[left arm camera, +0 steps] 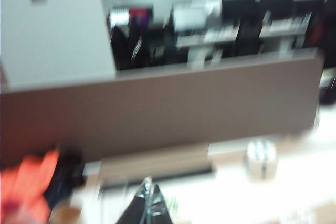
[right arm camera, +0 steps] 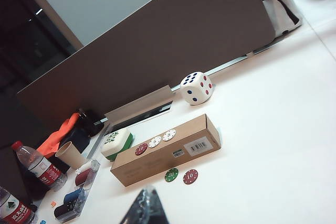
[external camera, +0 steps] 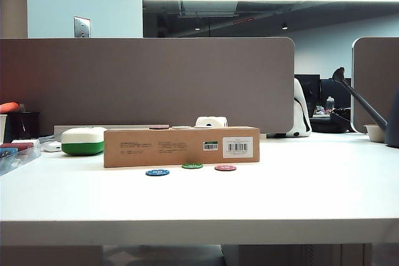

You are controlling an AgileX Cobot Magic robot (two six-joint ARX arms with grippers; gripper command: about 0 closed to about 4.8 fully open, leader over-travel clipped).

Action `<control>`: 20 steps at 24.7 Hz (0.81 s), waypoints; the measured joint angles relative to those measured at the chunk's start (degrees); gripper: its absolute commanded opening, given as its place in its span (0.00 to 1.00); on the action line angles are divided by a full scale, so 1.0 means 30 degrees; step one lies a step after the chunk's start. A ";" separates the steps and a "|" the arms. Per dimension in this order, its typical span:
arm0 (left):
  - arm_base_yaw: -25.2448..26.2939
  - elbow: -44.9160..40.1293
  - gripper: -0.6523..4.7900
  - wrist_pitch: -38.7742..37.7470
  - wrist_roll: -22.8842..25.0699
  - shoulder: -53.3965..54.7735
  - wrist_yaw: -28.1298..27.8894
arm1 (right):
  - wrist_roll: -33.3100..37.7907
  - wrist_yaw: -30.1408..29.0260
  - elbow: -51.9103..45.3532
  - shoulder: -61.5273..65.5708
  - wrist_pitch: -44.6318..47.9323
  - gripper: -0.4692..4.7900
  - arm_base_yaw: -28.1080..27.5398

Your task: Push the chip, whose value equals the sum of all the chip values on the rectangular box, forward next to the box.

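Here the right gripper hangs above the surface, only its dark tip showing, so how far it is open cannot be told. The chip lies near it at about 1 o'clock, just beside the rectangular box. The left gripper shows as a blur; its opening cannot be told either.
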 measured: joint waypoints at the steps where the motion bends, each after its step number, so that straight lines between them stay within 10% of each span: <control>1: 0.0080 -0.0117 0.11 -0.1319 0.0415 -0.0255 -0.0051 | 0.0000 0.0000 0.0000 0.0000 0.0000 0.08 0.0000; 12: -0.0007 -1.2050 0.11 0.1326 0.1370 -0.5479 -0.0073 | 0.0000 0.0000 0.0000 0.0000 -0.0007 0.08 0.0000; 20: -0.2317 -1.9016 0.11 0.6805 -0.2208 -0.9369 -0.4087 | 0.0000 0.0007 0.0000 0.0000 0.0000 0.08 0.0000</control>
